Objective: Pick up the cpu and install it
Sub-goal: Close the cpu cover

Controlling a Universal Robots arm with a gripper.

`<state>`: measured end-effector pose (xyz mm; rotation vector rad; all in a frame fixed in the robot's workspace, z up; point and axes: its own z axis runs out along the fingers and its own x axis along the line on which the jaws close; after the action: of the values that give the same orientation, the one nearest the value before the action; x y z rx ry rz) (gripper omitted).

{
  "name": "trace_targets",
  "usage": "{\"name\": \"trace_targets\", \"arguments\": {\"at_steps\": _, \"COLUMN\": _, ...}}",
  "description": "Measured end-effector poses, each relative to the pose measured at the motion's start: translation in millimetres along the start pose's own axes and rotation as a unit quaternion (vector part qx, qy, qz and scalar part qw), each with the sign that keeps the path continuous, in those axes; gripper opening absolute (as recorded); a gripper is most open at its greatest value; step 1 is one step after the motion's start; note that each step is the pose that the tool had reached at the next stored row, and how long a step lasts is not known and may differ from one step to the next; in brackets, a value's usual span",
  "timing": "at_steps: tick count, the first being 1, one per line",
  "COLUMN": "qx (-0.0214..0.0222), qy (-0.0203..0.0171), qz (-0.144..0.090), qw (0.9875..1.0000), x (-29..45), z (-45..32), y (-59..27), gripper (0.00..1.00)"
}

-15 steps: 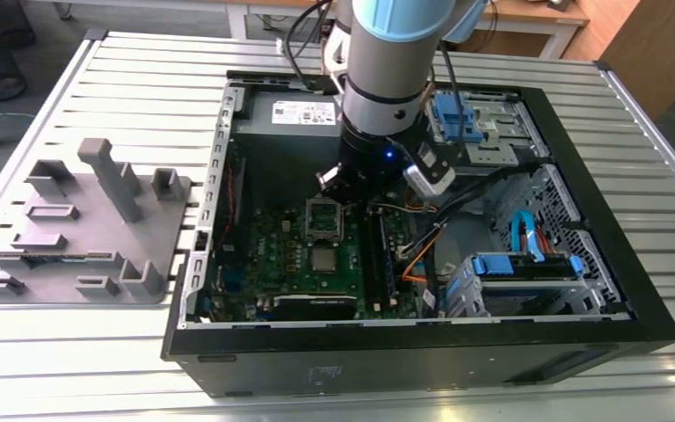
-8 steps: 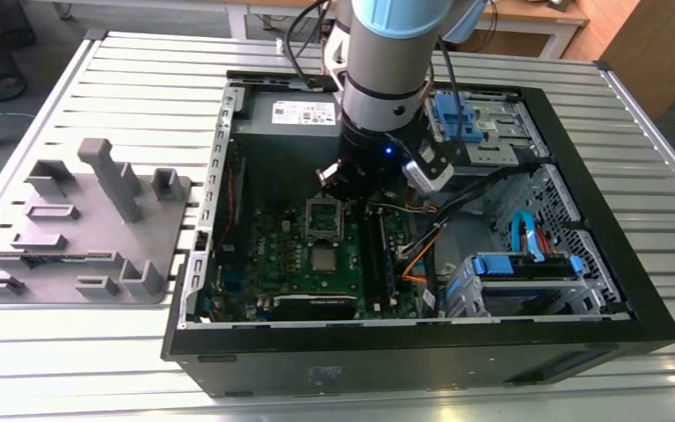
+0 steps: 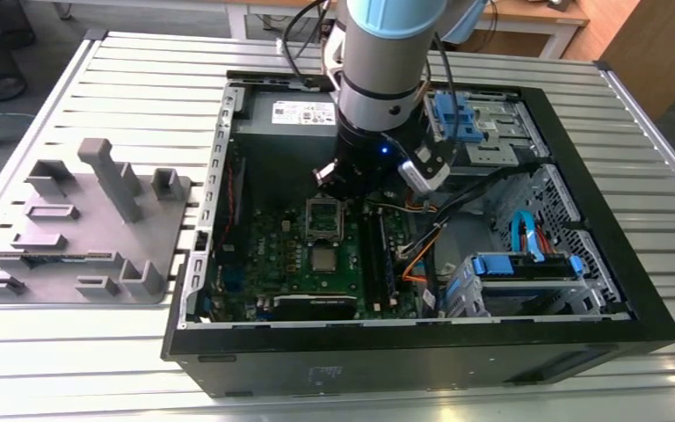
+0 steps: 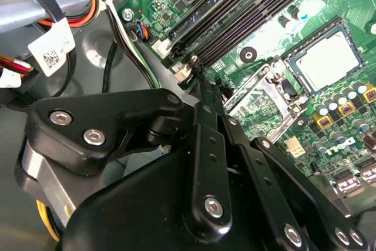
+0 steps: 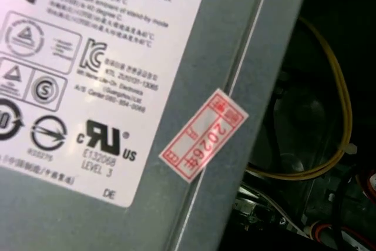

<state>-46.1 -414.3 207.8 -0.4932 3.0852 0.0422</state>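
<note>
Cpu [image 4: 326, 60] is probably light, stiff and fragile; hold its thin edges. Gripper [image 4: 197, 69] seems clenched, empty.

Open room lies above the motherboard [image 3: 279, 251]; cables [image 3: 425, 251] crowd beside the gripper [image 4: 198, 69], and the power supply [image 3: 285, 110] walls one end.

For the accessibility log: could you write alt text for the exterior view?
A robot arm reaches down into an open computer case lying on a slatted metal table, its gripper low over the motherboard near the socket bracket. The silver cpu lies on the board, apart from the gripper.
</note>
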Motion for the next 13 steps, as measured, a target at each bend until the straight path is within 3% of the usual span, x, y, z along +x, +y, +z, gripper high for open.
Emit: {"name": "trace_targets", "arguments": {"at_steps": 13, "qx": -0.0013, "qy": -0.0009, "qz": 0.0, "qw": 1.0, "x": 4.0, "z": 1.0, "y": 1.7, "gripper": 0.11}}
